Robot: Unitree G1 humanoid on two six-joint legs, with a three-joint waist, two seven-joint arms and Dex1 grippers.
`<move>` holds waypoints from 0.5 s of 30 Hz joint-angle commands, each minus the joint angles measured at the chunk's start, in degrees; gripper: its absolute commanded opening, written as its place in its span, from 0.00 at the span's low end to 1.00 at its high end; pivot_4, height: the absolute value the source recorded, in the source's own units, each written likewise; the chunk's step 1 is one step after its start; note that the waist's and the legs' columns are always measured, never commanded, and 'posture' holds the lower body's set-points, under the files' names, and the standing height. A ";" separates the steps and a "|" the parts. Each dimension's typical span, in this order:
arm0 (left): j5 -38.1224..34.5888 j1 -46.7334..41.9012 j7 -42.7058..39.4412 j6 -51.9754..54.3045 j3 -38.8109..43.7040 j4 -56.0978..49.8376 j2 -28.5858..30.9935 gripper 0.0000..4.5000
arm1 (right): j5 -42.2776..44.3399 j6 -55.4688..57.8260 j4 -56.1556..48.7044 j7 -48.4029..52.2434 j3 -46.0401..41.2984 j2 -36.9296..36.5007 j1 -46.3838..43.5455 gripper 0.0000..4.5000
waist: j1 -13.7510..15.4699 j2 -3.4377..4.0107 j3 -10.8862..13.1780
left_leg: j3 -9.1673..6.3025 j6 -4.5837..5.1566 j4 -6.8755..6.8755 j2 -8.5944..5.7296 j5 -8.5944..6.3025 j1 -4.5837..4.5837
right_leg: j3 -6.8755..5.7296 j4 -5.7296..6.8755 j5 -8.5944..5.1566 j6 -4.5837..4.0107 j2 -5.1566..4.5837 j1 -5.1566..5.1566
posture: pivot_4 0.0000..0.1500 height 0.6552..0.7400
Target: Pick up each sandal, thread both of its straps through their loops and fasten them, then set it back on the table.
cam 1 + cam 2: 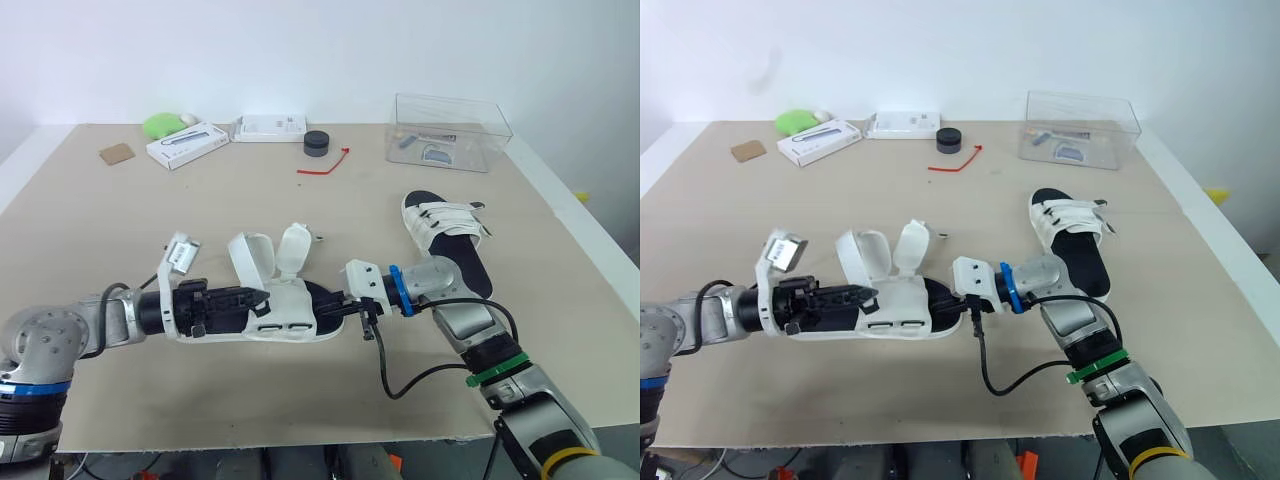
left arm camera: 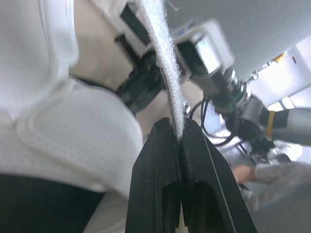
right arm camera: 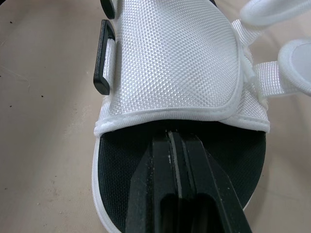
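- The open sandal is seen lying on the table; its black footbed is turned up, and its two white straps are raised above it, unthreaded.
- The left gripper is brought in at the open sandal's left end; its fingers are clamped on the edge of one of these straps, which is seen running on from between them.
- The right gripper is set at the open sandal's right end; its fingers are pressed together, and their tips are laid over the footbed, just short of the white mesh upper.
- A black loop is seen fixed to the side of that upper; no strap is passed through it.
- The second sandal is found behind and to the right of the open sandal, well apart from it; its straps are laid flat across its footbed.
- A red cable tie and a small black cylinder are placed far behind the open sandal, near each other.
- A clear plastic box is placed far behind the open sandal and to its right, beyond the second sandal.
- Two white boxes are laid far behind the open sandal and to its left; a green object and a brown square are seen near them.
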 commanded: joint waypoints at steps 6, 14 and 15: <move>5.92 -4.21 -8.91 0.66 -3.87 3.23 1.16 0.01 | -0.61 1.23 -2.37 -1.15 -0.50 -1.15 1.16 0.00 | 0.00 0.00 0.00 | 0.00 0.00 0.00 0.00 0.00 0.00 | 0.00 0.00 0.00 0.01 0.02 0.00 | 1.00 1.00; 13.20 -6.00 -13.95 -1.64 -6.75 5.06 1.70 0.01 | -0.63 1.61 -3.00 -1.62 -0.44 -1.29 1.55 0.00 | 0.00 0.00 0.00 | 0.00 0.01 0.00 -0.01 0.00 -0.01 | 0.00 0.00 -0.02 0.04 0.01 0.00 | 1.00 1.00; 13.98 -6.18 -14.30 -2.11 -6.93 5.14 1.53 0.01 | -0.65 1.58 -2.93 -1.67 -0.45 -1.27 1.51 0.00 | 0.00 0.00 0.00 | -0.01 0.01 0.00 -0.01 0.00 -0.01 | 0.00 0.00 -0.02 0.04 0.01 0.00 | 1.00 1.00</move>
